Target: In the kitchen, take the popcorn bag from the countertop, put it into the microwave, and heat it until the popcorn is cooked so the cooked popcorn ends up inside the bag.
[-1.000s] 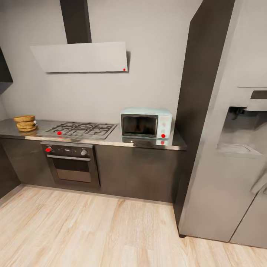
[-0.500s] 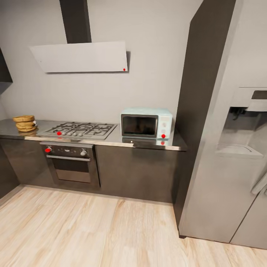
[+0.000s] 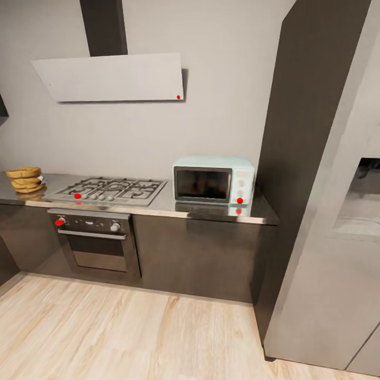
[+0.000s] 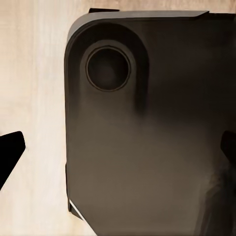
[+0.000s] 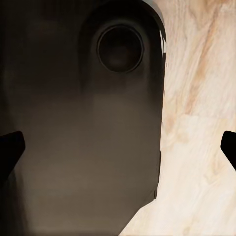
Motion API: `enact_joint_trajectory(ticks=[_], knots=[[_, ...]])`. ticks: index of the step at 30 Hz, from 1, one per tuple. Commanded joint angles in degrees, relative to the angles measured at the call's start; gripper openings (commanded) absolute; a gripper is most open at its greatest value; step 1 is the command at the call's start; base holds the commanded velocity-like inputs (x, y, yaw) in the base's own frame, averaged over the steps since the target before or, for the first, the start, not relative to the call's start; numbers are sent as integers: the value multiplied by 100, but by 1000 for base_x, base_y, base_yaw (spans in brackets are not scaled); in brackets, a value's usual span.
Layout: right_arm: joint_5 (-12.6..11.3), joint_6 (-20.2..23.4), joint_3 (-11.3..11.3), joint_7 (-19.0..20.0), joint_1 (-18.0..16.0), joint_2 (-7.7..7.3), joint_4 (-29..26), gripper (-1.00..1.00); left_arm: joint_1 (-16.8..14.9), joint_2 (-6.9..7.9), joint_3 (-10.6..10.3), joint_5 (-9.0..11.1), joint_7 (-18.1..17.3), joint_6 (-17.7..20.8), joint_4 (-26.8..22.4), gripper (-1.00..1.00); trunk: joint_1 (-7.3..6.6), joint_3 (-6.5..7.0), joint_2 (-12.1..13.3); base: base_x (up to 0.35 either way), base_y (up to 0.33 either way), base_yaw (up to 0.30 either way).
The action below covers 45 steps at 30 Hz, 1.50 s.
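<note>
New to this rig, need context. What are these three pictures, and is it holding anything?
It is a simulated wheeled robot with two arms, each ending in a two-finger gripper. The large picture comes from its head camera, looking at a kitchen. On the countertop sit the mint-blue microwave, door shut, a gas hob and, at the far left, a tan popcorn bag. An oven sits under the hob, a white hood hangs above it, and a grey fridge stands on the right.

The other two pictures come from cameras on the wrists, looking along the fingers. The left gripper and right gripper each show dark fingertips far apart with nothing between them, above the robot's dark base and wood floor. So nothing is held.
</note>
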Motion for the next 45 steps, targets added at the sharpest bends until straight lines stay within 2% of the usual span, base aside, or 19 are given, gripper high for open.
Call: enact_joint_trajectory(ticks=[1,31,45], knots=[[-3,-17,-2,-2,-1,0,0,100,-1,-1,9,16,4,-15,0,100,3,-5,-2,316,144,0],[-18,-25,-19,-2,-1,22,0,100,-1,-6,9,16,12,-9,0,100,3,-5,-2,300,146,0],[-13,-25,-29,-2,-1,34,0,100,-1,-10,4,-1,5,-17,-9,100,3,-5,-2,20,1,-193]])
